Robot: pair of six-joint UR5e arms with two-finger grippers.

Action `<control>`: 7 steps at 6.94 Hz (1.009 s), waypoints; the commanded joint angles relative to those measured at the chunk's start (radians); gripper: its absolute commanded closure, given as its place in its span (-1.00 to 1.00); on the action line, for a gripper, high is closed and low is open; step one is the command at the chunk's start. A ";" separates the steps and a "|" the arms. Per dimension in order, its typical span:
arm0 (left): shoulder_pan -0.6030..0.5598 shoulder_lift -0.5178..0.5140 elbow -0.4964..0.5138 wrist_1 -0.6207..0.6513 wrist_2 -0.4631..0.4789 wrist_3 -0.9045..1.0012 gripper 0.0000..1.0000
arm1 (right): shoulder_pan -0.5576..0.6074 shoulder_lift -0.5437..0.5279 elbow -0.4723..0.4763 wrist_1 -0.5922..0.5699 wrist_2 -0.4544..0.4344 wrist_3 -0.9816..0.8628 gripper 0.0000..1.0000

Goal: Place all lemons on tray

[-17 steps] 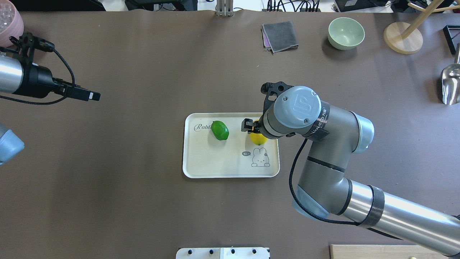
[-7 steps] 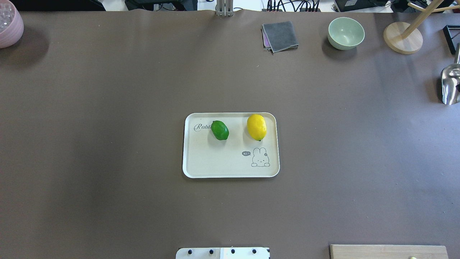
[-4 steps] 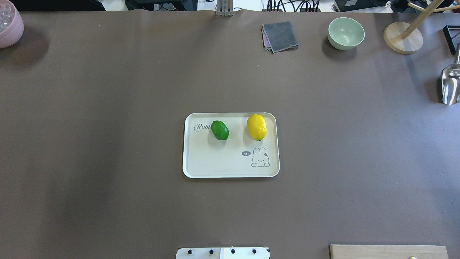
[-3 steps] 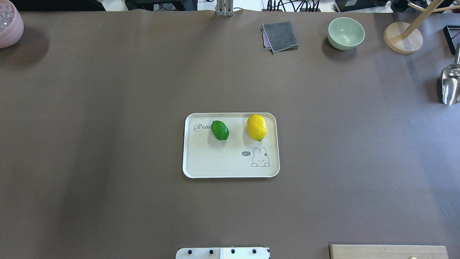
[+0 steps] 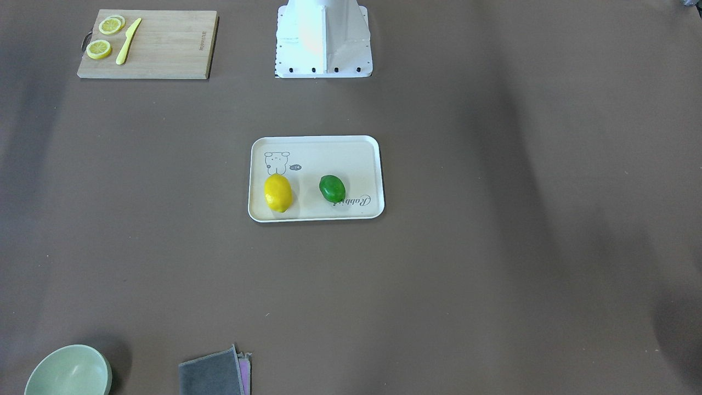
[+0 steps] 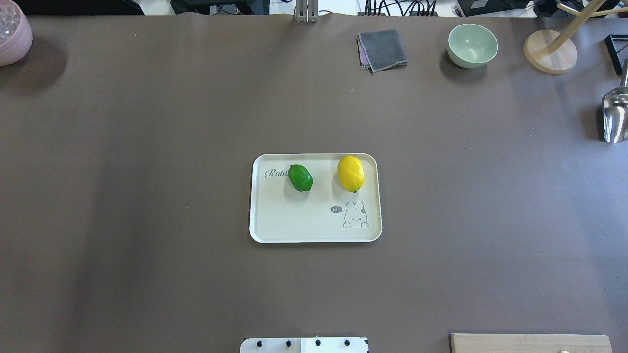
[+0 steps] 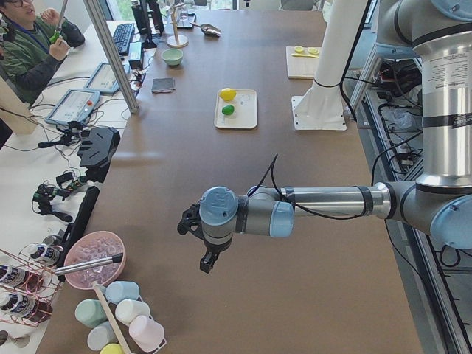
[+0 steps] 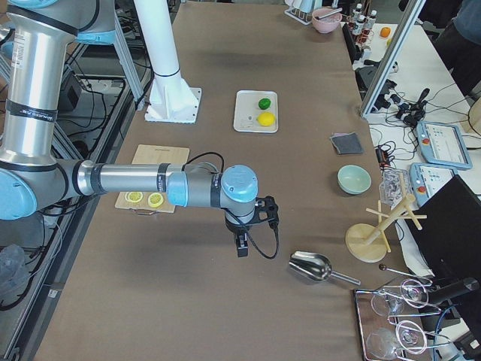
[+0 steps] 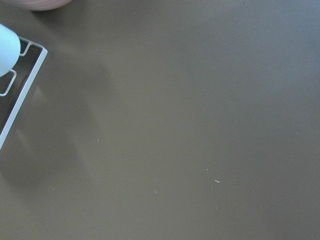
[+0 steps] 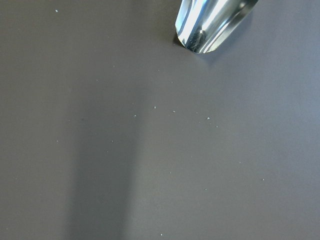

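yellow lemon (image 6: 350,173), green lemon (image 6: 300,177) sat apart near tray (image 6: 294,228) far rim. left tool (image 7: 206,262), right tool (image 8: 240,247) hovered over bench (image 6: 147,147) ends; open or closed: could not tell.

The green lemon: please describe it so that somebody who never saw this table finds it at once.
In the middle of the brown table lies a cream tray with a rabbit drawing. Two oval fruits rest on it, apart; the green lemon covers the end of the word "Rabbit". Its neighbour, the yellow lemon, is larger.
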 commanded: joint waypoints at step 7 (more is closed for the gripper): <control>-0.007 -0.048 -0.109 0.210 0.000 -0.054 -0.98 | 0.001 0.053 0.112 -0.277 -0.025 -0.010 -1.00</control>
